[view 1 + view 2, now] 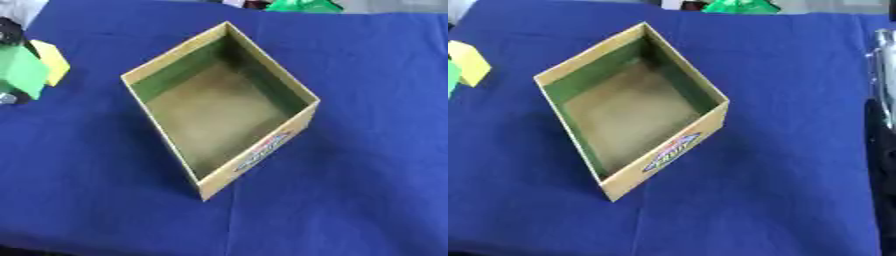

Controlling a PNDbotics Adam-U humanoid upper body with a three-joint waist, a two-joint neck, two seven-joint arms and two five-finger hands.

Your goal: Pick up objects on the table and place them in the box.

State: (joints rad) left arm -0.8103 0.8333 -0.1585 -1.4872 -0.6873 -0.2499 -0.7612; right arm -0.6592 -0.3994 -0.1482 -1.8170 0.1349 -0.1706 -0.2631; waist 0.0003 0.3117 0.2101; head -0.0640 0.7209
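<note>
An open cardboard box stands askew in the middle of the blue cloth, and its inside is bare. At the left edge, black and silver parts of my left hand show above and below a green block, which it seems to pinch. A yellow block lies just behind the green one. At the right edge of the right eye view, a silver and black part of my right arm or hand stands beside the box, well apart from it.
The blue cloth covers the whole table. A green thing lies at the far edge beyond the box.
</note>
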